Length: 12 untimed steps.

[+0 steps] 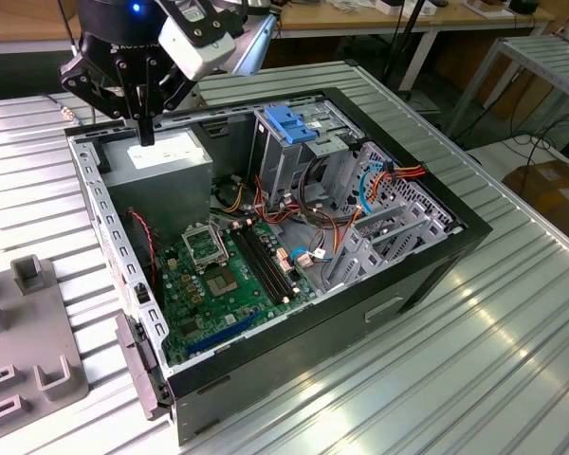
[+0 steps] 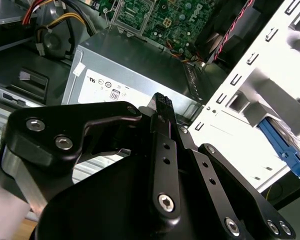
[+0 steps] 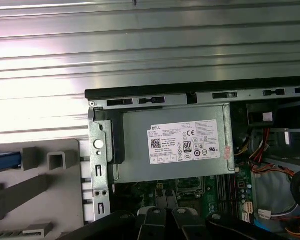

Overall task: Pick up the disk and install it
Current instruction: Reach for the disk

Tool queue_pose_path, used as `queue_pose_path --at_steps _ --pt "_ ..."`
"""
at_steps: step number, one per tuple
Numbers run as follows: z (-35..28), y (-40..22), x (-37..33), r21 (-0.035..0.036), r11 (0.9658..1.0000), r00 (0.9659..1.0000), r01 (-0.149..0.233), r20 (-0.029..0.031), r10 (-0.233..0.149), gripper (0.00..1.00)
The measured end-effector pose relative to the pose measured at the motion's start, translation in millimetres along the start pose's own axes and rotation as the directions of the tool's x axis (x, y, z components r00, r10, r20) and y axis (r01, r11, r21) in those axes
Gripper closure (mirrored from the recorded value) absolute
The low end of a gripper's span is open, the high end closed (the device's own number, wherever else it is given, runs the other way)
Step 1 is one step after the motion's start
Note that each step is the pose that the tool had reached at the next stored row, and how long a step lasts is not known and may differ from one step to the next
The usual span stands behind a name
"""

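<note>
1. Over the far left corner of the open computer case (image 1: 398,275), at about ten o'clock from the case's middle in the exterior view, the gripper (image 1: 147,137) hangs with its fingers pointing straight down.
2. Its fingers look pressed together with nothing between them, so I judge it clenched and empty. In the second wrist view the gripper (image 2: 161,102) shows one slim fingertip above a labelled box.
3. That box is the power supply (image 1: 166,156), which is not the part to be moved. It lies directly beneath the tool in both wrist views (image 2: 130,75) (image 3: 175,145), apart from it.
4. The disk (image 3: 4,162) shows as a blue rail on the grey fixture (image 3: 55,195) just outside the case wall. The second wrist view catches the same blue edge (image 2: 282,147) beyond the pale case frame.
5. In the exterior view the fixture (image 1: 38,370) sits at eight o'clock from the case. Its slots probably keep the drive propped up so that fingers can close on it.
6. The case lies on its side with the panel off, likely so the drive cage (image 1: 284,156) can be reached from above. The cage sits at twelve o'clock, with a blue latch (image 1: 289,123) on top.
7. The pickup looks not yet begun.
</note>
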<state>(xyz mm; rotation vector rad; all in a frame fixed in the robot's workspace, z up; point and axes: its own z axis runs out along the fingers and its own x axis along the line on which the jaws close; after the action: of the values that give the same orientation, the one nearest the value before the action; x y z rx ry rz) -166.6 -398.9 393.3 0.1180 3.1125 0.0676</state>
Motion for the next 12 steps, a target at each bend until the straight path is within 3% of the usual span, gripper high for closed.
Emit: queue_pose_path --at_steps 12 --pt "-0.1 -0.4 5.6 -0.0001 1.0000 1.0000 0.000 0.0000 0.000 0.90"
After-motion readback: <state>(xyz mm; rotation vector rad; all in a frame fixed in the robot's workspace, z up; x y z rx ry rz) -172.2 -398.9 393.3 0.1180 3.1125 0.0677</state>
